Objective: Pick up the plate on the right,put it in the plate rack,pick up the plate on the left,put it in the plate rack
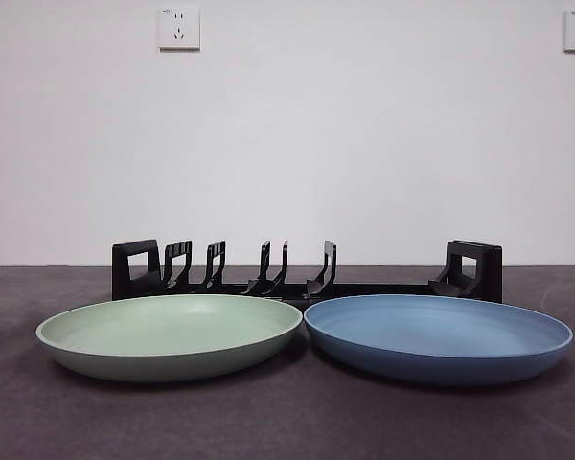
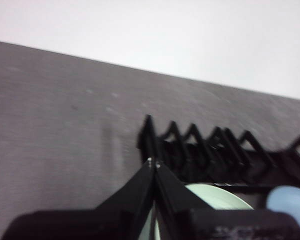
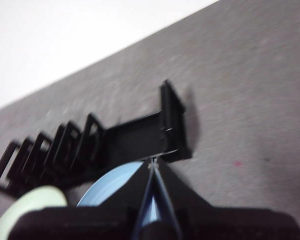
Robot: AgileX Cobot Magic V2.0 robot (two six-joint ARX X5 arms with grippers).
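Observation:
A pale green plate (image 1: 170, 334) lies on the left of the dark table and a blue plate (image 1: 438, 335) lies on the right, their rims almost touching. Behind them stands the long black plate rack (image 1: 307, 273) with upright prongs and a looped handle at each end; no plate is in it. My left gripper (image 2: 153, 162) is shut, high above the table. My right gripper (image 3: 152, 164) is shut too, held high above the table. Neither arm shows in the front view.
A white wall with two sockets (image 1: 178, 28) rises behind the table. Bare grey tabletop (image 1: 287, 422) lies in front of the plates and beyond the rack's ends (image 3: 250, 100).

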